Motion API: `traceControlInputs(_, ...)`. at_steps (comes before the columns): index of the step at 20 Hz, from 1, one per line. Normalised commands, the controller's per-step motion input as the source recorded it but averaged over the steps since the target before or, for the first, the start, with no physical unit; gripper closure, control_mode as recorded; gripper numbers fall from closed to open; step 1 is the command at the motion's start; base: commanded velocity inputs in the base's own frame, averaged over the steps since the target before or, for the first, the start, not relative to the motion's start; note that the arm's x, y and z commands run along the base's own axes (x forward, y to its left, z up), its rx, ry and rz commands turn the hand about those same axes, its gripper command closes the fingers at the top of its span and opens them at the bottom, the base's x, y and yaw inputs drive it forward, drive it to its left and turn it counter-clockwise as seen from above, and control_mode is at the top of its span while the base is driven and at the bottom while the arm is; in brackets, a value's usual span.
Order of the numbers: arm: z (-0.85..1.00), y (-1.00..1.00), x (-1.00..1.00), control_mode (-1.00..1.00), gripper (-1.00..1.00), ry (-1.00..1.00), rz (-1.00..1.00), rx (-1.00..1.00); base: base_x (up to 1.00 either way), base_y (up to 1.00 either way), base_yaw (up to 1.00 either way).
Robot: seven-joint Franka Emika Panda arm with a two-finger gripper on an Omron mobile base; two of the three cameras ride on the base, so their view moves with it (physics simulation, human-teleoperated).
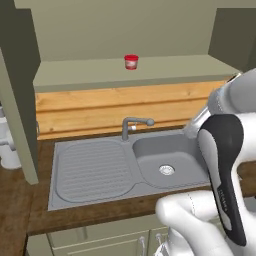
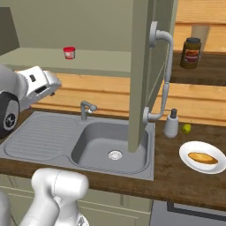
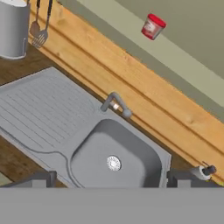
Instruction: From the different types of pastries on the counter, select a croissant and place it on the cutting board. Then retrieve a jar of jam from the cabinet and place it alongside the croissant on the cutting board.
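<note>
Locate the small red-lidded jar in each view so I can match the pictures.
Left base view: red-lidded jar top centre, on the cabinet shelf.
Right base view: upper left, same shelf.
Hand view: upper right.
Shared landmark: the faucet below it.

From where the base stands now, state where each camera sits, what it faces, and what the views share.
Left base view: behind the arm, left; faces the sink; white arm at lower right.
Right base view: behind, right; faces the sink, open cabinet door, plate; arm at left.
Hand view: on the hand, tilted, above the sink; finger tips at bottom.
Shared: faucet and red jar on the cabinet shelf.
</note>
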Motion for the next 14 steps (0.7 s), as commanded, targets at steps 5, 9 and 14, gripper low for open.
traceControlInputs(5,1.00,0.02,-0.31,-1.00,-1.00,-0.15,-0.10,0.07,0.00,0.00,0.00)
traceControlInputs(9,0.99,0.00,-0.22,-1.00,-1.00,-0.07,-0.09,0.12,0.00,0.00,0.00)
traceControlInputs(14,0.44,0.01,0.00,-1.00,-1.00,0.01,-0.04,0.13,0.00,0.00,0.00)
